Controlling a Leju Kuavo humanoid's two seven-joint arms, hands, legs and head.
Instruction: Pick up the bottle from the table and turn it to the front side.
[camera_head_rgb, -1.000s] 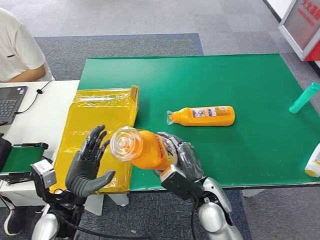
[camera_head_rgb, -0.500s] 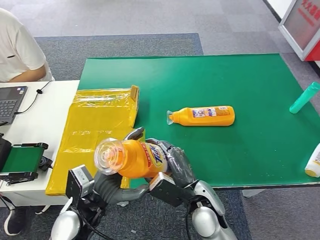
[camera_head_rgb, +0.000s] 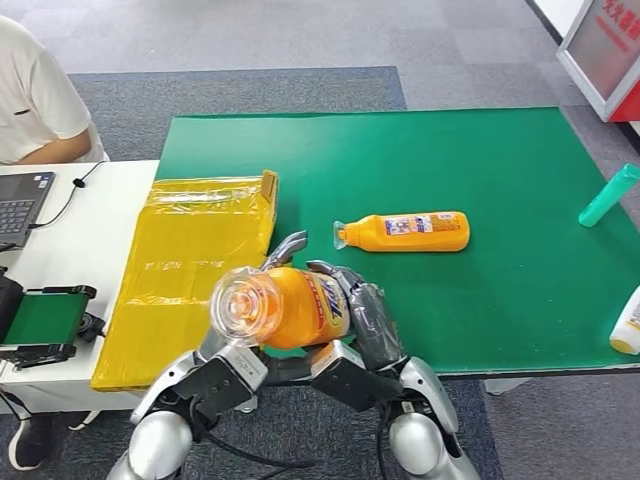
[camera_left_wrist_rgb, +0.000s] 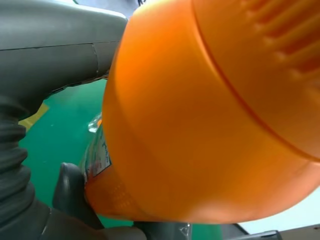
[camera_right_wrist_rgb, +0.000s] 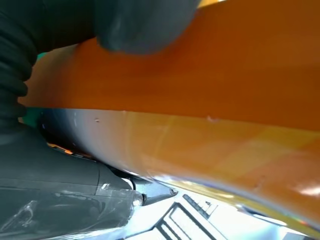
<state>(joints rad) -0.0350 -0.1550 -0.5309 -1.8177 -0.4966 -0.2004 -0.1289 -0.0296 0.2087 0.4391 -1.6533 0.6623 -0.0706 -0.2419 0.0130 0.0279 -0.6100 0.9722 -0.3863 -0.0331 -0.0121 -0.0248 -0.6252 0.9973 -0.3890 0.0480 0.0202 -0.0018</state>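
Orange bottle (camera_head_rgb: 290, 307) held off the bench (camera_head_rgb: 468, 160), lying roughly level above its near edge, clear cap end toward the camera. Right hand (camera_head_rgb: 367, 318) wraps the bottle's far body; its fingers (camera_head_rgb: 355, 300) are closed on it. Left hand (camera_head_rgb: 260, 300) comes in under and behind the cap end; one finger shows past the bottle's top, and the left wrist view has the thumb lying against the orange body. Reads as a grip from both sides, though the left contact is partly hidden.

Step in hand, by my reading: rotating the bottle so its front label faces out. To do it well, let one hand carry while the other regrips; turn about the long axis; keep it over the bench edge. A second orange bottle (camera_head_rgb: 404, 232) lies well apart on the green mat; yellow bag (camera_head_rgb: 189, 260) alongside.
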